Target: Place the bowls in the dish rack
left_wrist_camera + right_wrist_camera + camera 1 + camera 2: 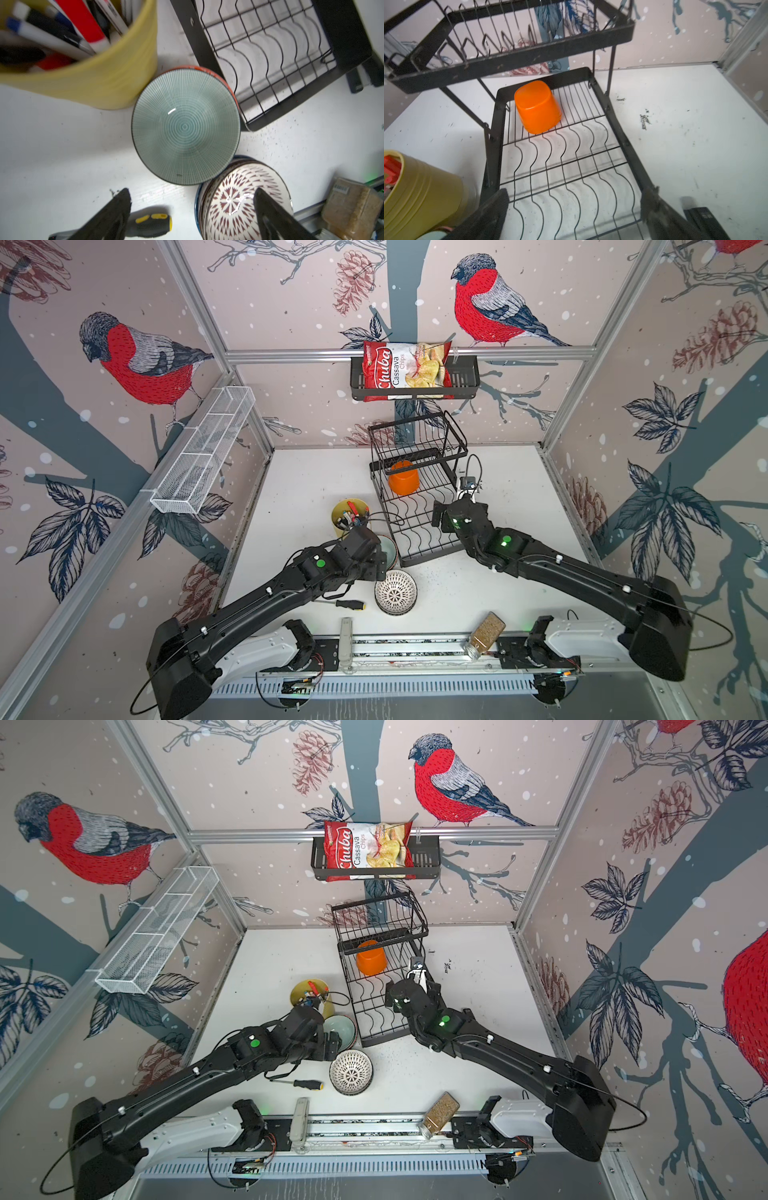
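- Nearest the robot, on the worktop (478,585): a screwdriver (351,605). Just beside it, the lattice bowl (395,591), nested in a darker bowl whose rim alone shows.
- Left fingers (112,214): spread wide, nothing between them, poised above the worktop. In the left wrist view one finger overlaps the lattice bowl (239,199).
- Teal bowl (185,128) lies straight ahead of the left fingers, upright, mouth up. It sits inside a red-rimmed bowl (207,69), of which only an edge is visible. Its rim appears to meet the lattice bowl's.
- The teal bowl is hemmed in: yellow cup (104,83) of markers on one side, the front corner of the dish rack (207,52) on the other, both very near.
- The bowls are round, so there is no long axis to line up with; a rim pinch looks likely, from the side away from the cup.
- The left arm is plainly the nearer to both stacks.
- Right fingers (492,212): also wide apart and empty, hovering over the front of the rack's lower wavy-wire tray (571,166), which is bare there.
- Farther back, the orange bowl (537,108) is already loaded: upside down at the far end of the lower tray, under the upper basket (508,62).
- The upper basket looks empty.
- My reading: one bowl racked, the ceramic ones yet to go.
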`<action>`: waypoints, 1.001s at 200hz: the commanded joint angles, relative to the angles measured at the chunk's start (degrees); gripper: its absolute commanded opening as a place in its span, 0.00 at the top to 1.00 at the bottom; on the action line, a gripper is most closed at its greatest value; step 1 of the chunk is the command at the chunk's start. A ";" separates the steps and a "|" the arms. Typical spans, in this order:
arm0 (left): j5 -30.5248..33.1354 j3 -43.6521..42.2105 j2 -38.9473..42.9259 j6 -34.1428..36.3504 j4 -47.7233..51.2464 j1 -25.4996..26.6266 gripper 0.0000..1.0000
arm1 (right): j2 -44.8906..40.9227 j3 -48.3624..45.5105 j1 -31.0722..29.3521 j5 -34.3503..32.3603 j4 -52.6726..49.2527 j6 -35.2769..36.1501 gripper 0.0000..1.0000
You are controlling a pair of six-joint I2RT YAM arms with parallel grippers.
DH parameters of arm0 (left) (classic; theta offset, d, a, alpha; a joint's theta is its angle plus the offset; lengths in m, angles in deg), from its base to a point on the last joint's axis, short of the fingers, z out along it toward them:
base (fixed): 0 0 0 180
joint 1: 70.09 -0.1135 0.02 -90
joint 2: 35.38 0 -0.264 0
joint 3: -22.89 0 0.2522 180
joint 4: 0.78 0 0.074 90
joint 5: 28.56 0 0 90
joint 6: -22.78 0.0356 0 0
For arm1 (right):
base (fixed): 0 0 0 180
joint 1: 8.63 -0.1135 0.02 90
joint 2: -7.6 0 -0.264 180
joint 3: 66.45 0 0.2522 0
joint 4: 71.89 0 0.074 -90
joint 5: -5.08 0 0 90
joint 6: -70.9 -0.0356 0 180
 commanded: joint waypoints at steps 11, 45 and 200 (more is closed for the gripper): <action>0.83 1.77 -2.04 -3.79 5.80 2.95 0.10 | -3.91 -0.09 -0.13 -8.31 -3.18 -3.40 0.01; -2.12 1.99 -3.45 -4.37 5.59 3.70 0.16 | -6.45 -0.75 -0.15 -8.32 -5.05 -2.20 0.01; -3.64 5.67 -15.89 -8.66 9.91 6.45 0.61 | 7.09 2.73 -3.92 -14.10 -13.30 -3.96 0.03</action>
